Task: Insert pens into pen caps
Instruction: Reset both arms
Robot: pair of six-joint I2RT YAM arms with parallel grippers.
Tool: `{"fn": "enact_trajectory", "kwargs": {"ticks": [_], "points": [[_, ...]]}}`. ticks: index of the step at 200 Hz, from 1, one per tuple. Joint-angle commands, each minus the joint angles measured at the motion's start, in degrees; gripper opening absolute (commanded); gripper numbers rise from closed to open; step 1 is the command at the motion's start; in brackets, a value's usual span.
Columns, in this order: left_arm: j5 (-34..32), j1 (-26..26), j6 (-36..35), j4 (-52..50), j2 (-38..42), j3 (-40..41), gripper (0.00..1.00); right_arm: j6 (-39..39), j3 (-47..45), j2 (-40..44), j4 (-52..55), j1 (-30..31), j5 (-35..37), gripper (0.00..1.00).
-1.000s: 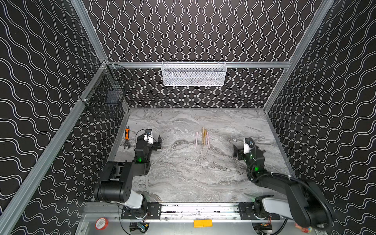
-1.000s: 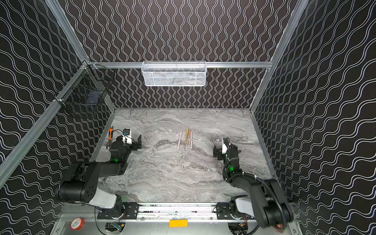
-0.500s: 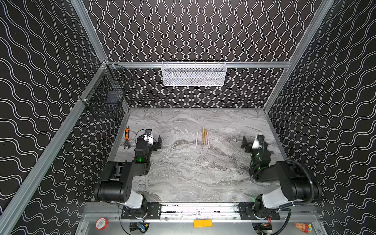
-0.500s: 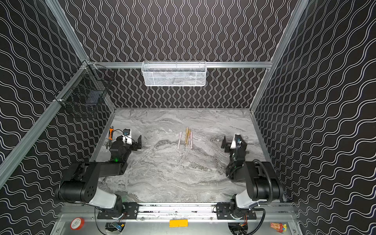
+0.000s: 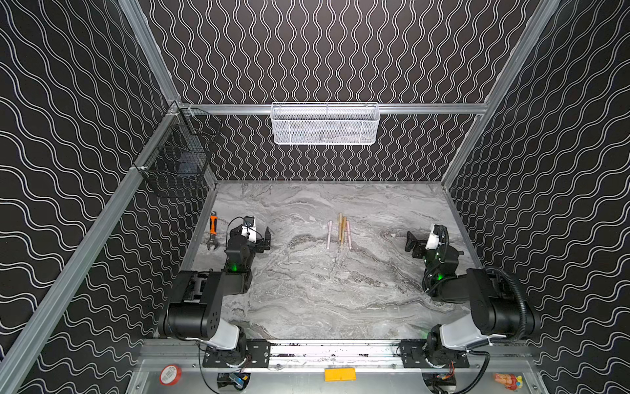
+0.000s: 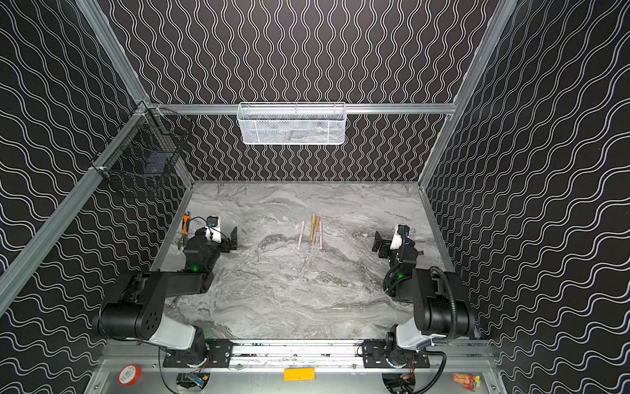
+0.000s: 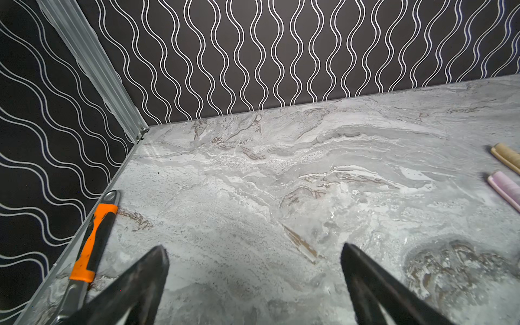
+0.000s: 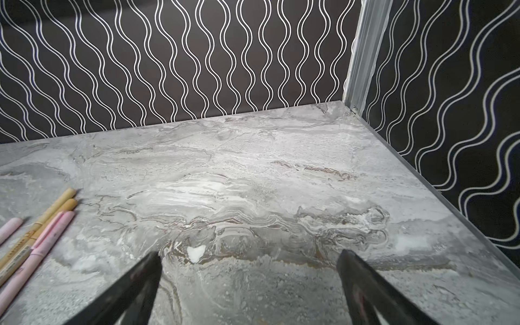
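The desk is grey marble, veined white with brownish streaks. The walls are black with paired white wavy lines. Of the pens, two are tan and two pale pink. The wrench has an orange-and-black handle and a silver head. The mesh basket is white, the wire basket black. The left claw and right claw are black. The tape roll is red.
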State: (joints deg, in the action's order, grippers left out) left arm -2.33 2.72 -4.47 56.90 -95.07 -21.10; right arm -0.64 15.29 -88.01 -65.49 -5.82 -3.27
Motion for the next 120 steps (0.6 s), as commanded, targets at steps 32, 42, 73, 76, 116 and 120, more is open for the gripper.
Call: {"fn": "enact_trajectory", "kwargs": {"ticks": [32,42,73,76,116,120], "points": [[0.57,-0.08,0.69,1.64,-0.12,-0.36,0.99,0.03,0.27,-0.06,-0.78,0.28,0.28,1.00],[0.61,-0.08,0.71,1.46,-0.10,-0.37,0.99,0.03,0.27,-0.06,-0.78,0.33,0.43,1.00],[0.49,0.00,0.67,0.52,-0.47,-1.10,0.99,0.12,0.27,0.02,-0.73,0.46,0.70,1.00],[0.48,0.00,0.62,0.46,-0.59,-1.09,0.99,0.04,0.27,-0.03,-0.76,0.45,0.72,1.00],[0.40,0.00,0.60,1.30,-0.15,-0.51,0.99,0.12,0.10,0.09,-0.91,0.55,0.83,1.00],[0.39,0.00,0.60,1.61,-0.09,-0.29,0.99,0.06,0.09,-0.01,-1.01,0.55,0.81,1.00]]}}
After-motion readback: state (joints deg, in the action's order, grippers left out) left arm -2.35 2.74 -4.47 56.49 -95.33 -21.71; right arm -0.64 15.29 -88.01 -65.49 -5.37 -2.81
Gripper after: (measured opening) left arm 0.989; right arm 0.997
